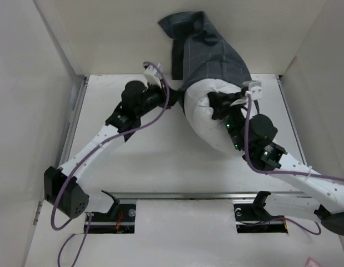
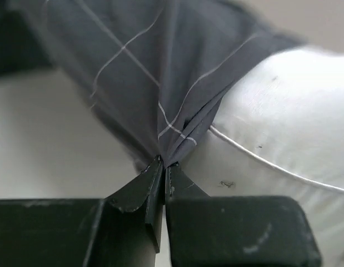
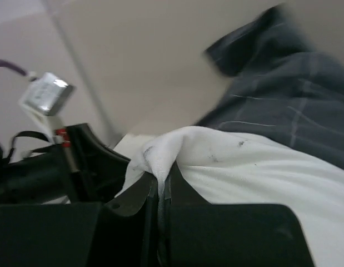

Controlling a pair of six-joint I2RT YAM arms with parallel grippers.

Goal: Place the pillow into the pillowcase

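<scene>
So the pillow is at the far middle of the table, its far end tucked inside the pillowcase, which flops up against the far wall. The left gripper is pinched tight on the pillowcase edge, and the right gripper is clamped on a fold of pillow.
</scene>
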